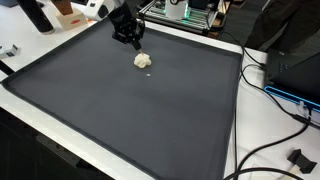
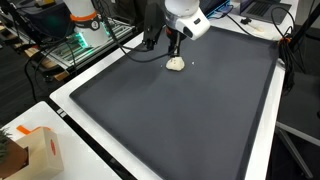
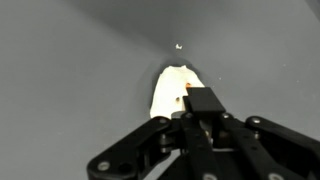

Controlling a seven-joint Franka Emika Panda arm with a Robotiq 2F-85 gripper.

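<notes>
Small cream-white crumpled lump [image 1: 143,61], loose on the dark grey mat [image 1: 150,125], near one edge.

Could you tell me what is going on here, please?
A robot arm is working over a dark mat. Its gripper hangs right over a small white crumpled lump lying toward one end of the mat. It is not holding the lump, and whether it touches it is hard to tell. In the wrist view the fingers look closed together. A tiny white speck lies on the mat close to the lump.
</notes>
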